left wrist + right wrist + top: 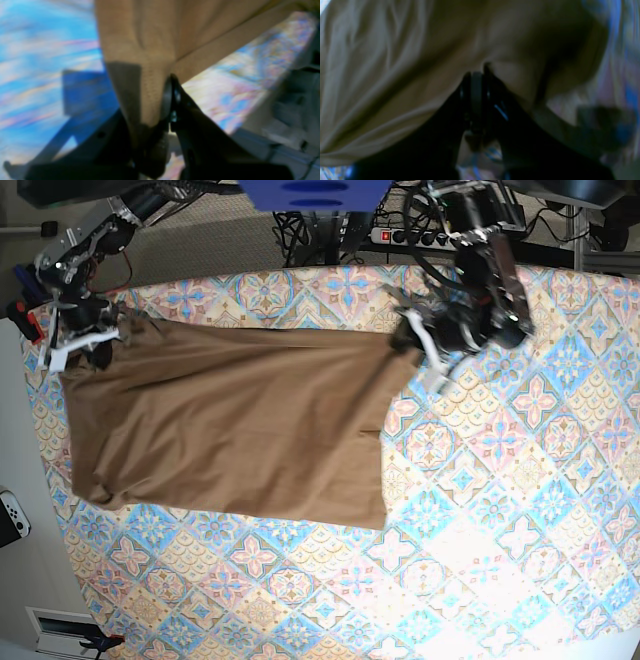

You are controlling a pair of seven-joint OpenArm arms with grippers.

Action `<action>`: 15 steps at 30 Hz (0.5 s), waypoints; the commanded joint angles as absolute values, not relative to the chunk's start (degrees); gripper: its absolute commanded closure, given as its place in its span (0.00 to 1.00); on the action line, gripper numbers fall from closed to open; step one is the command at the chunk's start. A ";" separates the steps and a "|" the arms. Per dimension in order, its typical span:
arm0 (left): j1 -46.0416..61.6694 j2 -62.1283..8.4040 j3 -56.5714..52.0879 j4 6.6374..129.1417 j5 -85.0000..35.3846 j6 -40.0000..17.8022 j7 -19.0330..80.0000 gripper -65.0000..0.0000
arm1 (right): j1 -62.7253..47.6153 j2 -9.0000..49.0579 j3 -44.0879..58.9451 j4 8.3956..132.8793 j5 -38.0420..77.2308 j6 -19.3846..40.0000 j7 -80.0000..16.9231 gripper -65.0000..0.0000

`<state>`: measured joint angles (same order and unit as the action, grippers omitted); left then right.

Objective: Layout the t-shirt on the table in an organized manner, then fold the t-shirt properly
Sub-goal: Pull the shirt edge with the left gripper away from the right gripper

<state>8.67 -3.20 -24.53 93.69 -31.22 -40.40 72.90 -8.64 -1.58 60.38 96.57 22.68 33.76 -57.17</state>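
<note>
- Right gripper (88, 338), far left of base view: clamped on upper left corner of the t-shirt (240, 420), pinning that edge so cloth can be drawn taut
- T-shirt: tan-brown, spread across left half of the table (500, 510), top edge stretched between both grippers, lower edge lying loose on the patterned cloth, a fold line near its right side
- Left gripper (425, 345), right of shirt: pinched tight on upper right corner, cloth bunched between the jaws in wrist view; likely holding tension for flattening
- Layout stage judged underway, folding not yet begun
</note>
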 commanded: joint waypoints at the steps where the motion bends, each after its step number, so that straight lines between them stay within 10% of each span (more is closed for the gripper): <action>1: 7.96 -4.00 -25.98 94.11 -28.35 -40.00 74.77 1.00 | -9.10 -1.01 59.21 98.77 24.04 34.24 -56.13 1.00; 15: 10.59 -6.46 -28.53 94.37 -28.00 -40.00 75.47 1.00 | -17.36 -4.88 58.33 102.90 24.40 34.42 -55.60 1.00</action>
